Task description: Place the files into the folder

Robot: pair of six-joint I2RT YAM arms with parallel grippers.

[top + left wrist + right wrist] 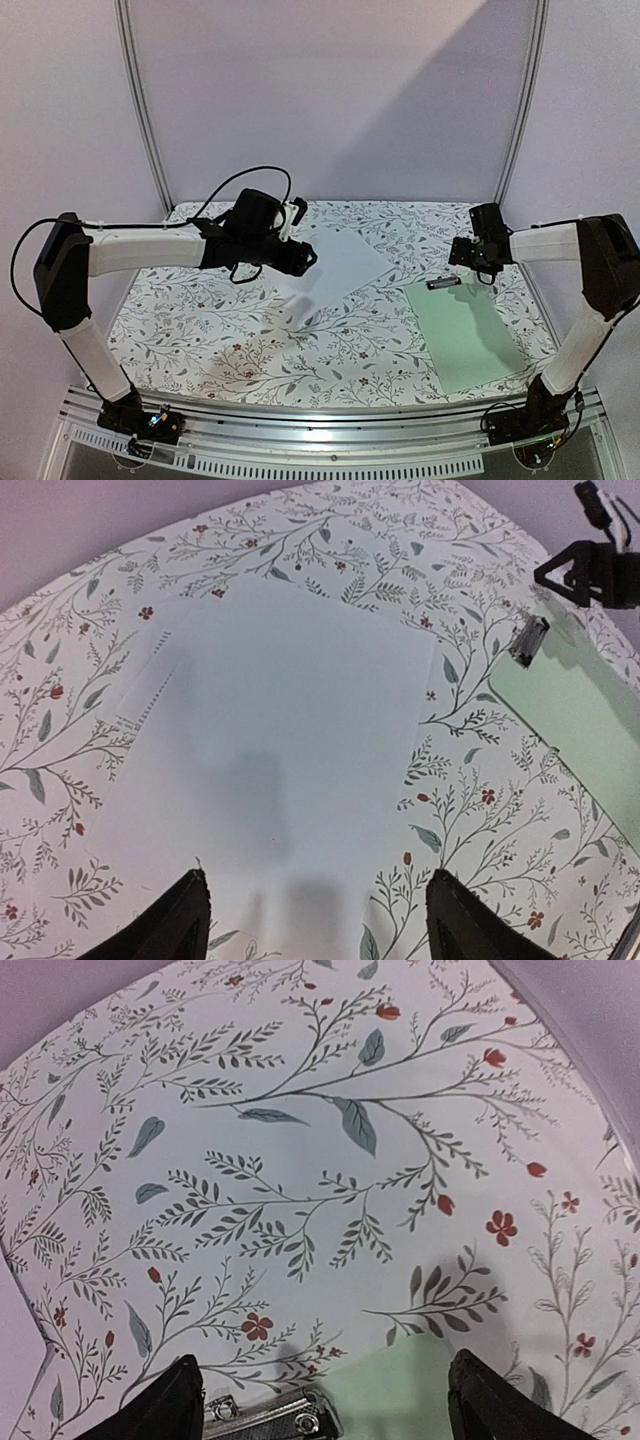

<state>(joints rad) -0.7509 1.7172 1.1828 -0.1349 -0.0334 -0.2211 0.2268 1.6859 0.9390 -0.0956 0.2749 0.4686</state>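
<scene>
Left arm (140,250): base at near left edge, lower link rising up and outward to a high elbow, white forearm then running level toward the centre. Wrist pitched forward and down. Left pincer (305,258) points down and away from the base; in its wrist view the two dark fingers (165,925) stand wide apart, nothing between them. Right arm (545,243): base at near right edge, lower link leaning outward to a raised elbow, forearm reaching inward to the left, a mirror of the other arm but less extended. Right pincer (478,272) tipped downward, fingers (150,1405) likewise spread wide and gripping nothing. The two pincers are well apart.
</scene>
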